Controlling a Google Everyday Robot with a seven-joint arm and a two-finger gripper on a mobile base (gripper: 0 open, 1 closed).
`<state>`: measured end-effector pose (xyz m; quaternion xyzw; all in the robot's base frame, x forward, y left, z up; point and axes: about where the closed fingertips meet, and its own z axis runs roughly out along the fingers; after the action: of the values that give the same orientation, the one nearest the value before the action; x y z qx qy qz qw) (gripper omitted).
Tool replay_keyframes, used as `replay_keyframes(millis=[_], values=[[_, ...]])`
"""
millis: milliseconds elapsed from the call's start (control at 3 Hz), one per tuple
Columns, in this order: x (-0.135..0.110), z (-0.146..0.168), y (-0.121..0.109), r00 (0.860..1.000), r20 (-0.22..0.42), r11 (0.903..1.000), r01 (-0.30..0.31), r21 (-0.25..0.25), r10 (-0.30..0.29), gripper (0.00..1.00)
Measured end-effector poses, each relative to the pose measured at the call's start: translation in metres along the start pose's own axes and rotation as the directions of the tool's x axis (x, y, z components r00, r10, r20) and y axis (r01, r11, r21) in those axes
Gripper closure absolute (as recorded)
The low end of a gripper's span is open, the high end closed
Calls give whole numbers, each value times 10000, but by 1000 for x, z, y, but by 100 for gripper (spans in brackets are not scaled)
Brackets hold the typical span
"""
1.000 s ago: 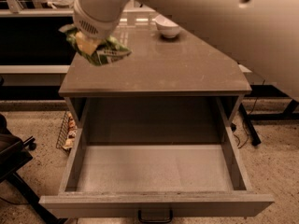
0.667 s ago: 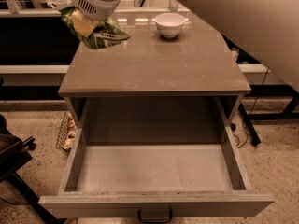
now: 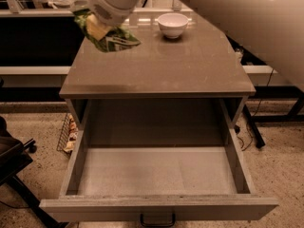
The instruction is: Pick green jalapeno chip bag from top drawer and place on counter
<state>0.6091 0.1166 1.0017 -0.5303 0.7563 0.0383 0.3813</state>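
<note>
My gripper [image 3: 97, 28] hangs over the back left part of the counter [image 3: 190, 65] and is shut on the green jalapeno chip bag [image 3: 116, 38], a crumpled green foil bag. The bag hangs from the fingers well above the counter surface; its lower edge does not touch. The arm's white wrist and forearm cover the top of the view. The top drawer [image 3: 156, 172] is pulled fully out below the counter; nothing lies on its grey floor. Its dark handle [image 3: 156, 220] shows at the front.
A white bowl [image 3: 172, 24] stands at the back of the counter, right of the bag. A wire basket [image 3: 66, 134] sits on the floor left of the drawer. A dark chair base [image 3: 14, 165] is at the left. Cables and a table leg lie at the right.
The gripper with the bag has moved up in the picture, towards the back of the counter, and the arm has swung away so the white bowl now shows fully.
</note>
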Motion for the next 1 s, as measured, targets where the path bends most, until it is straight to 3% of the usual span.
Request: replay_keyframes(millis=[333,667,1000], values=[[41,24,-54,9922,359,9923,-1205,277,1195,100],[72,70,-118,9743,785,9773,-2120,24,2111,100],[76,102,-146,9614,1200,9689,-2454,-316,2475,100]])
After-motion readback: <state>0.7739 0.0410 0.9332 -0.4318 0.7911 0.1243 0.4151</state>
